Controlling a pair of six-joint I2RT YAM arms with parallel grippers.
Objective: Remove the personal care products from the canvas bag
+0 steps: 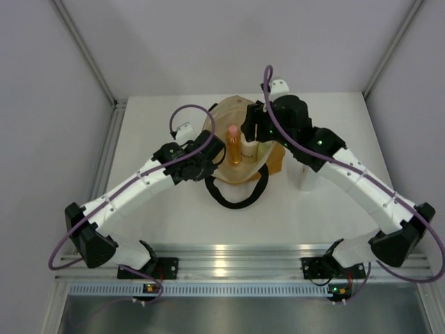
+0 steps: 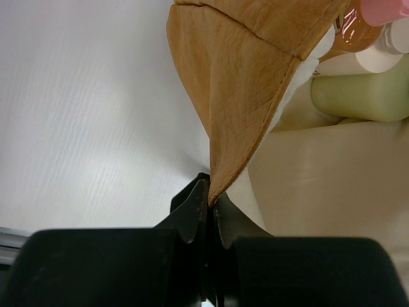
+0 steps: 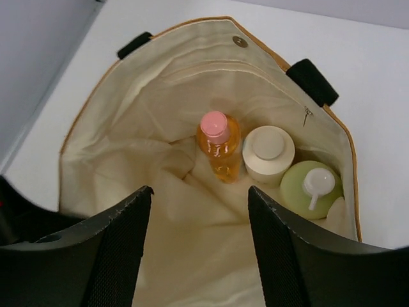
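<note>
The canvas bag [image 1: 240, 115] lies open mid-table, with the cream lining showing. My left gripper [image 2: 209, 201] is shut on the bag's mustard rim [image 2: 249, 96] at the bag's left side [image 1: 212, 149]. My right gripper [image 3: 199, 190] is open and empty, above the bag's mouth [image 1: 254, 129]. Inside the bag stand the orange bottle with pink cap [image 3: 220, 144], the cream-white jar [image 3: 268, 153] and the pale green white-topped bottle [image 3: 311, 188]. The orange bottle also shows in the top view [image 1: 234, 145] and in the left wrist view [image 2: 358, 25]. No dark-capped white bottle shows inside the bag.
A white cylindrical container [image 1: 307, 179] stands on the table right of the bag, partly under my right arm, with its cap hidden. A black loop handle [image 1: 233, 198] lies on the table in front of the bag. Grey walls close in the far and side edges.
</note>
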